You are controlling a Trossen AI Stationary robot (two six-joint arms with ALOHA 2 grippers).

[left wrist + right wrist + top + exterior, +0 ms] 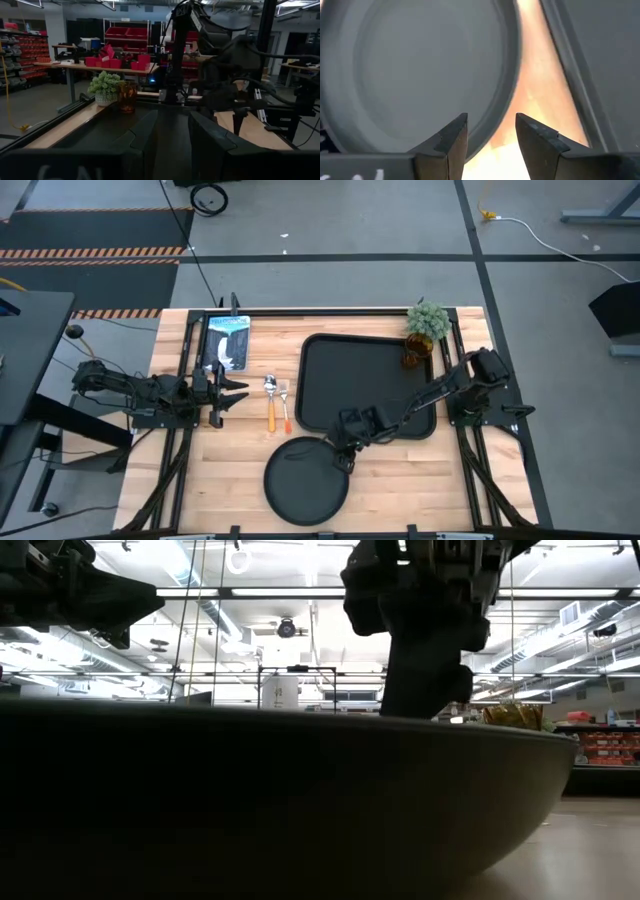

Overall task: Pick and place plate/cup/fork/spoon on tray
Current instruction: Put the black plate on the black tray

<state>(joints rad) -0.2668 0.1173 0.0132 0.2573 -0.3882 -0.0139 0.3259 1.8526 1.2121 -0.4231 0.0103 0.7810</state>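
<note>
The round black plate (306, 480) lies flat on the wooden table near its front edge; it also fills the low view (300, 800). My right gripper (345, 455) is open just above the plate's far right rim (507, 90). One finger is over the plate and the other is over the table. The black tray (370, 385) lies behind the plate. The amber cup (416, 352) stands at the tray's far right corner. The spoon (270, 405) and fork (284, 405) lie side by side left of the tray. My left gripper (235, 390) is open beside them and holds nothing.
A small green potted plant (428, 320) stands behind the cup at the table's far right. A blue and white packet (226, 340) lies at the far left. Bare wood (430, 480) shows right of the plate.
</note>
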